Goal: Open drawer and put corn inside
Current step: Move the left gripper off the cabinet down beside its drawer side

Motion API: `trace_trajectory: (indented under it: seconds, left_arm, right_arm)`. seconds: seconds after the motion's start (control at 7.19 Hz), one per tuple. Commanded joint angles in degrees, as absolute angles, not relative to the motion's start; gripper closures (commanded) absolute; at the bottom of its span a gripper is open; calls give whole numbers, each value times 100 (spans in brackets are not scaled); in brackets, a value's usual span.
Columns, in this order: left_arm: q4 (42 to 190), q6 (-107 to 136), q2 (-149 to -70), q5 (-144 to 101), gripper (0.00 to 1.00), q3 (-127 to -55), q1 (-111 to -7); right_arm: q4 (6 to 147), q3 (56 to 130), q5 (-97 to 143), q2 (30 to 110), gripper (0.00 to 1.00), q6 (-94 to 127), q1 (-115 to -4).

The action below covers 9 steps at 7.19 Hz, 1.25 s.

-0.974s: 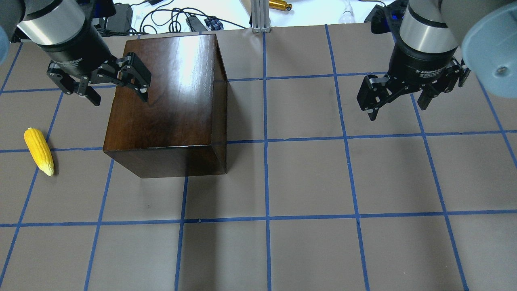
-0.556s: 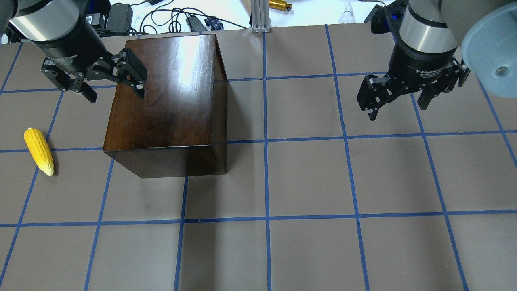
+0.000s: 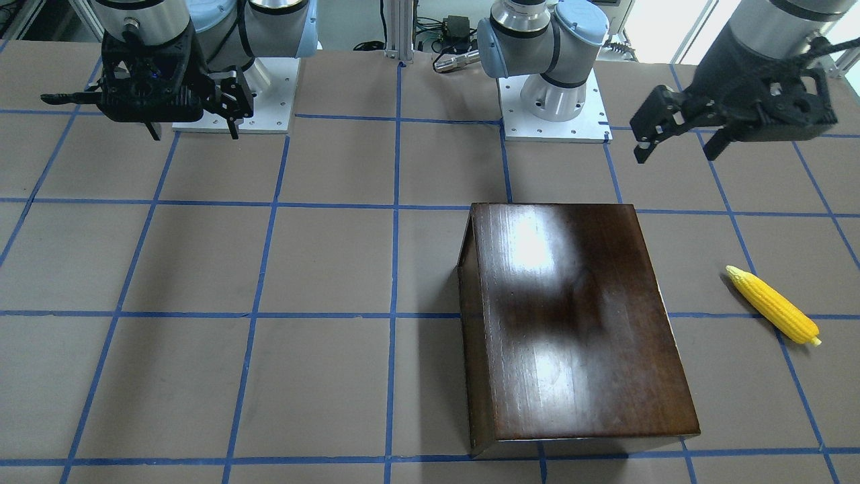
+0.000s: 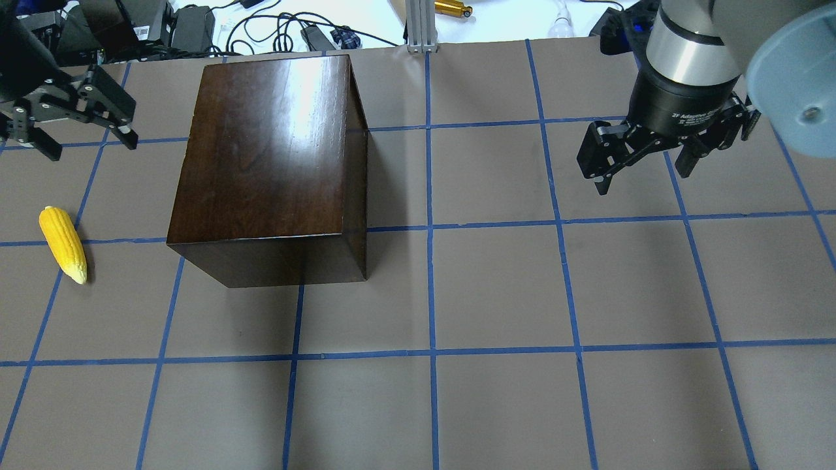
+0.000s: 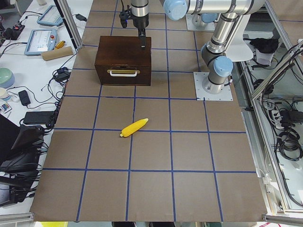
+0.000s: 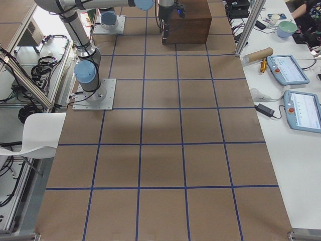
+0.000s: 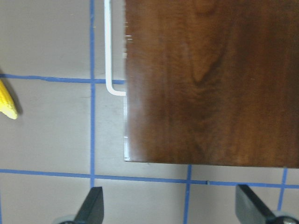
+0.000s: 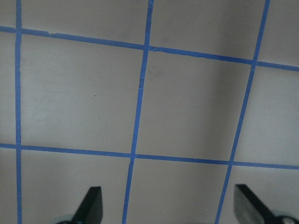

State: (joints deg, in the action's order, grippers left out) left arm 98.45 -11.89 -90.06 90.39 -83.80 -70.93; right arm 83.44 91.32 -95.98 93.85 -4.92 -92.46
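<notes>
The left gripper (image 4: 93, 149) hangs in the air with its two black fingers (image 7: 92, 205) spread wide and pointing down, and nothing is held between them. The right gripper (image 4: 641, 181) is in the same pose, its fingers (image 8: 91, 205) wide apart, pointing down and holding nothing. A silver-banded wrist sits just above it, with a grey-blue joint cap beside that. The left arm (image 3: 547, 40) and right arm (image 3: 269, 27) each reach out from their own base. The two grippers are well apart from each other.
</notes>
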Motion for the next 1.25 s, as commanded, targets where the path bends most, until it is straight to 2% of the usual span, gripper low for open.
trace_trajectory:
  seconds: [0.0, 1.11]
  left_arm:
    - [9634, -1835, -9297, 9096, 0, -8350, -6375]
    - [8545, -2118, -11134, 9097, 0, -8358, -6091]
  right_arm:
    - [8341, 9132, -9598, 9387, 0, -492, -9246]
    - [8341, 9132, -9598, 9387, 0, -492, -9246]
